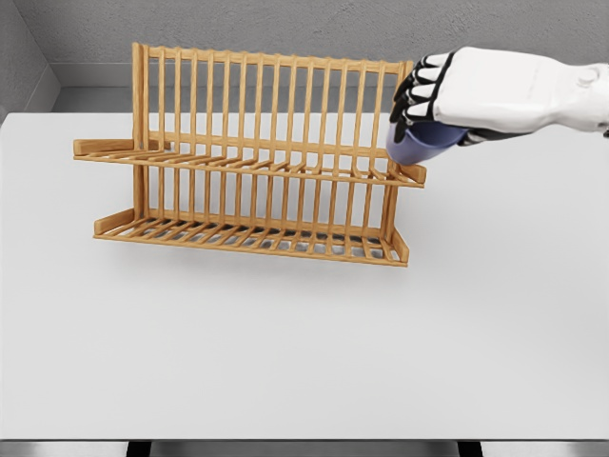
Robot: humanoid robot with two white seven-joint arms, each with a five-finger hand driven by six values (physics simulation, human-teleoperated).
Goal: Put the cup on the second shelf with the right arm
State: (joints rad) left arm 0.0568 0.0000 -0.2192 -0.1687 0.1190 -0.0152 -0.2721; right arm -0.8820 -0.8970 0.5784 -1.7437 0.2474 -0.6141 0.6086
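A blue cup (419,145) is held tilted in my right hand (433,95), whose arm comes in from the right edge. The dark-tipped fingers (415,88) curl over the cup's top, hiding most of it. The cup hangs just above the right end of the upper shelf (247,164) of a wooden two-tier rack (257,152), its lower edge close to the shelf's right corner; I cannot tell whether it touches. The lower shelf (247,238) carries nothing. My left arm is out of view.
The rack stands on a white table (285,352), toward its back, with a tall slatted back panel (271,90) behind both shelves. A grey wall runs behind the table.
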